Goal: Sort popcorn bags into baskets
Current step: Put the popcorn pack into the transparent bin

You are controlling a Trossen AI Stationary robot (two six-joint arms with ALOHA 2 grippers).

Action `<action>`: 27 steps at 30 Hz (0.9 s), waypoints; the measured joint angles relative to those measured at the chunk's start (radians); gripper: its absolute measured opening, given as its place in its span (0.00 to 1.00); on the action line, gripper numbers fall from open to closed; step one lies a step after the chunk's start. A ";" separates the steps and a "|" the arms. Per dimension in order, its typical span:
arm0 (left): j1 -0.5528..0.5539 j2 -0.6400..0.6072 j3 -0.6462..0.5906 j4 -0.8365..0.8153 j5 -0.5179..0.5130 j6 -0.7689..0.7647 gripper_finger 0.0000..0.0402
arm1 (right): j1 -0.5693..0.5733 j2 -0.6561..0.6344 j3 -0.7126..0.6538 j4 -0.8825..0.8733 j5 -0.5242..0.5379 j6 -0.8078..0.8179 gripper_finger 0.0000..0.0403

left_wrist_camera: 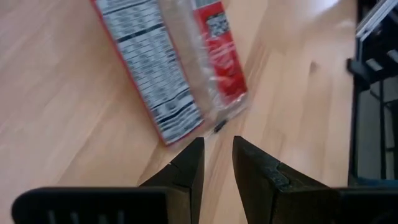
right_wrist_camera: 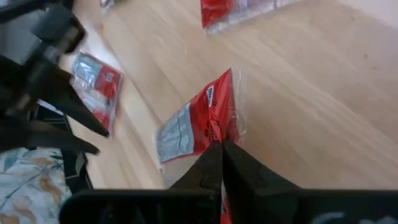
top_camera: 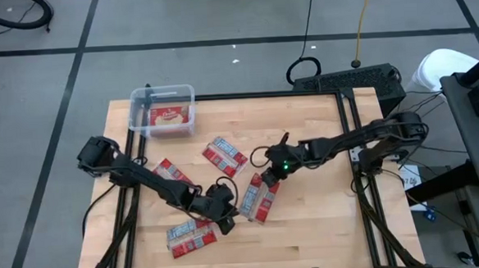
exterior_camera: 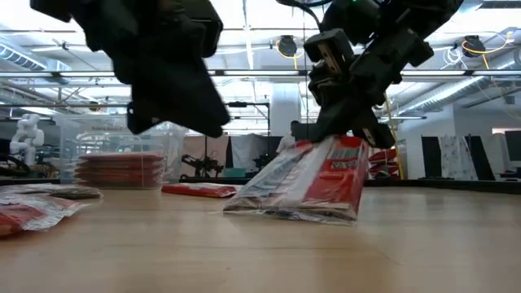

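Several red popcorn bags lie flat on the wooden table: one (top_camera: 225, 154) at the middle, one (top_camera: 172, 172) to its left, one (top_camera: 192, 235) near the front edge. A clear basket (top_camera: 139, 102) at the far left corner holds a stack of bags. My right gripper (top_camera: 268, 178) is shut on a bag (top_camera: 259, 199) at the table's centre. My left gripper (left_wrist_camera: 217, 152) stands part open well above the table, beside a corner of the near bag (left_wrist_camera: 168, 68), with nothing between its fingers. My right gripper pinches the bag's red end edge (right_wrist_camera: 219, 127) between its two fingers, slanting down from the table's right side. That end is raised and the bag tilts, its opposite edge (exterior_camera: 285, 210) resting on the table.
Black frame rails (top_camera: 351, 144) run along the table's left and right sides. A large black box lies beyond the far edge. Bare wood lies to the right of the held bag and along the front right.
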 joint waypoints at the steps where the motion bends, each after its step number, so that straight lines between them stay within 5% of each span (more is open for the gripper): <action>1: 0.001 0.008 0.000 0.027 -0.003 0.018 0.22 | -0.004 -0.012 0.000 -0.011 0.000 -0.002 0.00; 7: 0.020 0.074 0.001 0.174 -0.038 0.138 0.27 | -0.024 -0.053 0.001 -0.037 0.000 -0.024 0.00; 16: 0.111 0.096 0.000 0.172 -0.156 0.146 0.67 | -0.024 -0.054 0.001 -0.039 -0.001 -0.026 0.00; 20: 0.170 0.097 0.000 0.193 -0.073 0.157 0.71 | -0.024 -0.054 0.001 -0.038 -0.001 -0.030 0.00; 27: 0.275 0.174 -0.040 0.431 0.166 0.115 0.62 | -0.024 -0.054 0.001 -0.038 -0.001 -0.055 0.00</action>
